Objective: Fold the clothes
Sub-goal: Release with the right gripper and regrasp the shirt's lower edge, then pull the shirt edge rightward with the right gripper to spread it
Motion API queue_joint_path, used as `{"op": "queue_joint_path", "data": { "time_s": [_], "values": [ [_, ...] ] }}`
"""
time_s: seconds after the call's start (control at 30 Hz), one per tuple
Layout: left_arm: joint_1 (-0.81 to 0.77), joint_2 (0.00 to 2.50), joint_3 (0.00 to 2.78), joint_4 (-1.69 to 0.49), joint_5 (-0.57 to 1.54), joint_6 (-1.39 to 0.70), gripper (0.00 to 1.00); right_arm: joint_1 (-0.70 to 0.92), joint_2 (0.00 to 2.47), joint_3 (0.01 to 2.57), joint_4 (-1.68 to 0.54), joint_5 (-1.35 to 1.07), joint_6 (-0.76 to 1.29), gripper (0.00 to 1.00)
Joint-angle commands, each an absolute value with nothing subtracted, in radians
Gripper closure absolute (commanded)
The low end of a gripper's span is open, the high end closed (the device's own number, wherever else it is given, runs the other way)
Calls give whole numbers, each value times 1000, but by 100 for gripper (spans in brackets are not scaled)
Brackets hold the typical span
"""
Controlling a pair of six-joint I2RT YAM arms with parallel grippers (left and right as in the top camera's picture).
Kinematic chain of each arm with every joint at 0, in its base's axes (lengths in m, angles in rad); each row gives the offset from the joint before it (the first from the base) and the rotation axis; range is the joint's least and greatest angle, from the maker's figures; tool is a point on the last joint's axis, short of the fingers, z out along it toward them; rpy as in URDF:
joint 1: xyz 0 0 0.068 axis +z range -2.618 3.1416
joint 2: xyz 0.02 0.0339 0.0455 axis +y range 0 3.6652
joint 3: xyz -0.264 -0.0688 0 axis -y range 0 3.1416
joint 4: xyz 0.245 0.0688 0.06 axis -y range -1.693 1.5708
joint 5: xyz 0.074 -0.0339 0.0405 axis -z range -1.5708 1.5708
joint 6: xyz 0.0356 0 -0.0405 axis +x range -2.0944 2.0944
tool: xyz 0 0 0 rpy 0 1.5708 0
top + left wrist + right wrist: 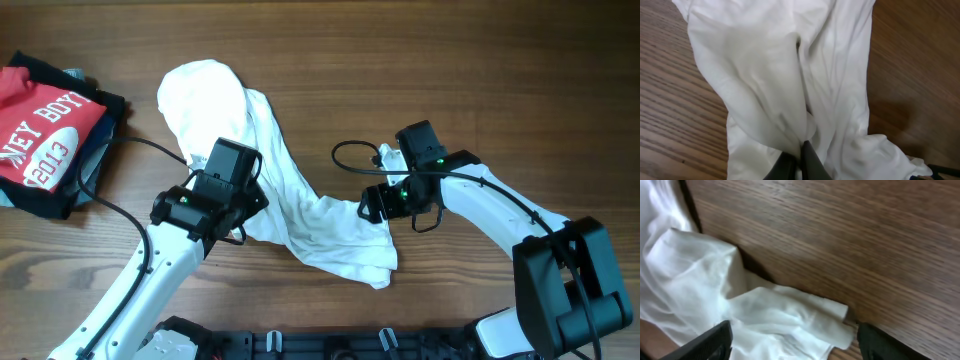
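Overhead: both claws at the white garment, which lies crumpled in the middle of the tabletop.
Left claw is pinched tight on a ridge of the white fabric, and the cloth bunches up from its tips and spreads away in a rumpled band. Right claw stands spread wide, fingers either side of the garment's folded corner, not clamped on it. Over at the tabletop's left edge, well apart from all this, a red printed shirt lies on top of dark clothes.
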State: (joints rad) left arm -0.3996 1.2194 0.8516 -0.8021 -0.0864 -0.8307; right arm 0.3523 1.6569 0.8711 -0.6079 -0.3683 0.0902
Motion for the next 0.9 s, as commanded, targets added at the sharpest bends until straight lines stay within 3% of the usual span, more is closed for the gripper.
{"op": "queue_joint_path", "data": {
  "time_s": [0.0,0.03,0.23,0.33,0.47,0.6,0.67,0.7,0.73,0.77,0.8,0.87],
  "values": [
    [-395,1222,851,-802,-113,-815,96,356,1670,868,-606,-339,111,35],
    [-395,1222,851,-801,-113,-815,96,357,1672,868,-604,-342,112,45],
    [-395,1222,851,-802,-113,-815,96,397,1724,858,-578,-341,112,48],
    [-395,1222,851,-802,-113,-815,96,406,1739,858,-554,-295,175,96],
    [-395,1222,851,-811,-114,-814,96,370,1688,888,-601,-124,292,96],
    [-395,1222,851,-828,-134,-814,96,78,1549,1172,-778,176,317,96],
    [-395,1222,851,-828,-134,-814,96,-79,1546,1311,-783,161,313,95],
    [-395,1222,851,-828,-134,-814,96,-148,1548,1355,-778,130,308,94],
    [-395,1222,851,-828,-134,-815,96,-214,1548,1367,-761,111,287,82],
    [-395,1222,851,-828,-134,-814,96,-246,1552,1366,-764,111,285,51],
    [-395,1222,851,-828,-134,-814,96,-266,1556,1366,-781,111,284,27],
    [-395,1222,851,-828,-134,-814,96,-267,1556,1366,-823,105,262,19]
  ]
}}
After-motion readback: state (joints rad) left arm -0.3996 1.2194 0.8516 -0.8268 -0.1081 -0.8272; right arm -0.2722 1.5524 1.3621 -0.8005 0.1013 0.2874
